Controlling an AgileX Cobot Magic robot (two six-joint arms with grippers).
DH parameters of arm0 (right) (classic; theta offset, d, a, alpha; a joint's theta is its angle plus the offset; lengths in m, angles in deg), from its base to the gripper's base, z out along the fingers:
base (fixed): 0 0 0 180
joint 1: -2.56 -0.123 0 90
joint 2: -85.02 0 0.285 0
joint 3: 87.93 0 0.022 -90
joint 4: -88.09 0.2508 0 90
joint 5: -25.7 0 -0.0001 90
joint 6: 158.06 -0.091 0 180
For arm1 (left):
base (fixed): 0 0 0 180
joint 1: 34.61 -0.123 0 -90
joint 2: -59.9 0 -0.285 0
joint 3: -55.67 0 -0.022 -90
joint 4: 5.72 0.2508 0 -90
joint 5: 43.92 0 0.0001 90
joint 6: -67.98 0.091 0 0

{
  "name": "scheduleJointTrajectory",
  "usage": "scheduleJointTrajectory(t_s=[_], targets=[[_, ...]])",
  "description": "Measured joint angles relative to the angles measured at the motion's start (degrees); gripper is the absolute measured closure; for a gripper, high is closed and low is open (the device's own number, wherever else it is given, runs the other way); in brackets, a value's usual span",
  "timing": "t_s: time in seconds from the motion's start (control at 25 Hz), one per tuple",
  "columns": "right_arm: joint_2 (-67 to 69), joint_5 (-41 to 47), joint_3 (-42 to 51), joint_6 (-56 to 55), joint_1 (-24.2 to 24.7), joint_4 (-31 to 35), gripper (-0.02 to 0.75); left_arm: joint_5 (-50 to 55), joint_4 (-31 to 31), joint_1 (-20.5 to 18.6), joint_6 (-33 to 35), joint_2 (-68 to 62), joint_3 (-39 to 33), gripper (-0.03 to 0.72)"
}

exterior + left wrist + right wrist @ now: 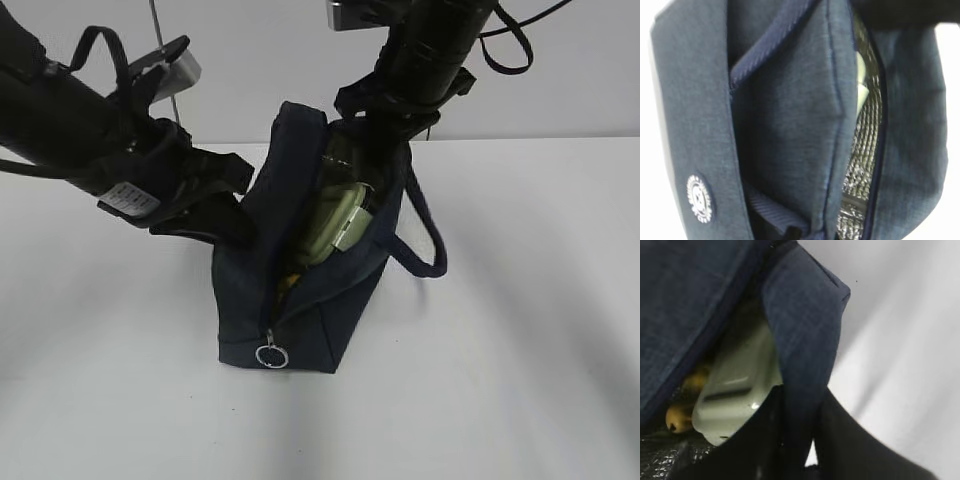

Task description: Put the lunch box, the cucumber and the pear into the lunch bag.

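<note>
Lunch bag (300, 290), dark navy, stands on the white tabletop (520, 350) with its top unzipped and the metal ring pull (271, 355) at the near end. Inside, the lunch box (335, 225) with its sage-green lid lies tilted, and the yellow pear (679, 417) sits beside it, toward the near end. Left jaws press at the bag's left wall, right jaws reach in at the far rim (805, 315); the right pair is nearly closed; whether the left pair is apart or clamped I cannot tell.
</note>
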Motion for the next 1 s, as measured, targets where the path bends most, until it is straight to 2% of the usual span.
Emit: scheduleJointTrajectory(t_s=[0.16, 0.24, 0.4, 0.76, 0.88, 1.0], targets=[[-0.1, -0.2, 0.0, 1.9, 0.0, 1.6, 0.286, -1.8, 0.5, 0.0, 0.0, 0.0, 0.0, 0.465], [-0.6, -0.2, 0.0, 2.2, 0.0, 1.9, 0.212, -2.2, 0.7, 0.0, 0.0, 0.1, 0.0, 0.372], [-3.2, -0.2, 0.0, 1.7, 0.0, -0.7, 0.192, -4.5, 1.5, 0.0, 0.0, 2.4, 0.0, 0.308], [-14.2, -0.2, 1.4, -0.1, 0.0, -3.4, 0.228, -7.7, 6.1, 0.0, 1.0, 11.6, 0.0, 0.298], [-18.5, -0.2, 7.2, -0.2, 0.0, -2.7, 0.238, -7.3, 8.1, 0.0, 1.1, 12.6, 0.0, 0.298], [-24.6, -3.8, 19.3, -0.2, 0.0, -1.0, 0.238, -5.3, 9.7, 0.0, 2.2, 12.8, 0.0, 0.298]])
